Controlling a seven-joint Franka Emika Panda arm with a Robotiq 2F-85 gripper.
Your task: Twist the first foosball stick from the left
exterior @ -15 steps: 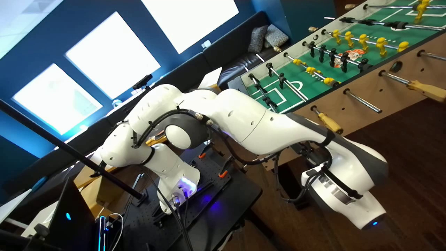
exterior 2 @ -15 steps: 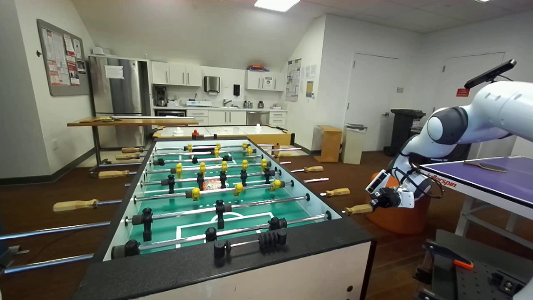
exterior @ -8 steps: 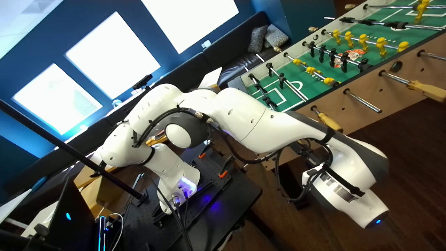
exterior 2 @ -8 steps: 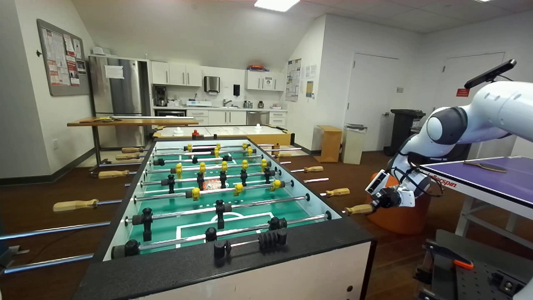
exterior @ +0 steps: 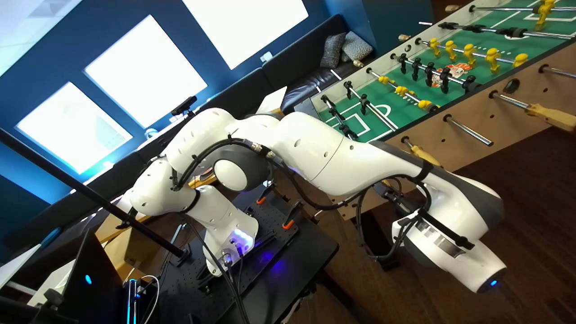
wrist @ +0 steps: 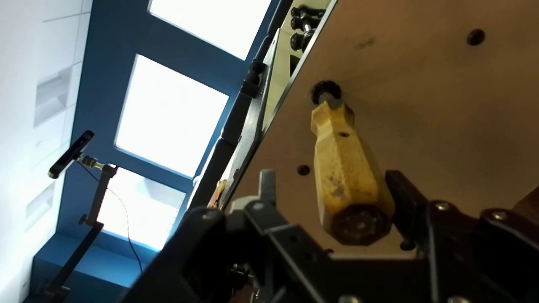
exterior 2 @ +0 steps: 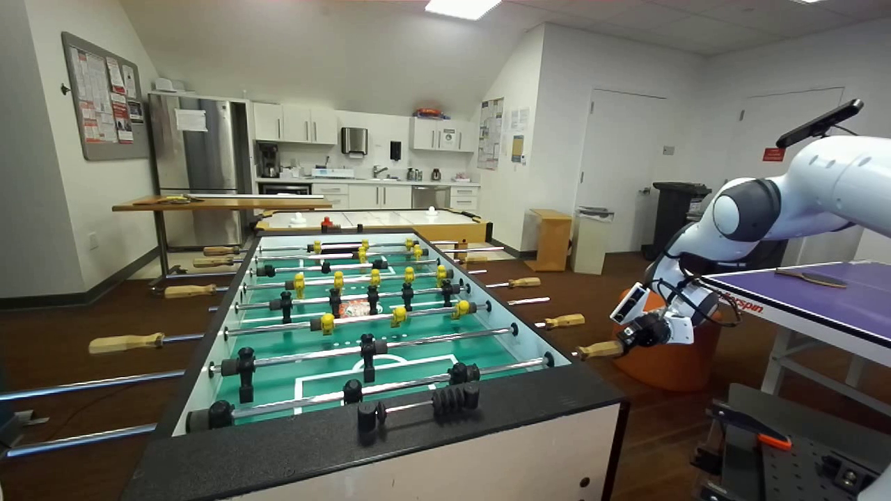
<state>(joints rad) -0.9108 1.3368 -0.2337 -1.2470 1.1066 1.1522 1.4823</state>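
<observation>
The first foosball stick from the left ends in a worn yellow wooden handle (wrist: 347,176), its dark octagonal end facing the wrist camera. My gripper (wrist: 332,182) straddles that end with its jaws apart. A clear gap separates the left finger (wrist: 267,185) from the wood; the right finger (wrist: 404,202) lies against the handle or very close to it, contact is hard to tell. In an exterior view the handle (exterior 2: 600,350) points out of the table side towards my gripper (exterior 2: 623,341). My arm hides most of this handle in an exterior view.
The neighbouring stick's handle (exterior 2: 564,321) juts out close by. The brown table side (wrist: 442,105) faces the gripper. Behind the hand stand an orange seat (exterior 2: 668,365) and a purple ping-pong table (exterior 2: 821,296). My black base stand (exterior: 310,256) is beside the foosball table.
The hand has shifted slightly, and my forearm covers more of the neighbouring handle in an exterior view. The foosball rods have not visibly moved.
</observation>
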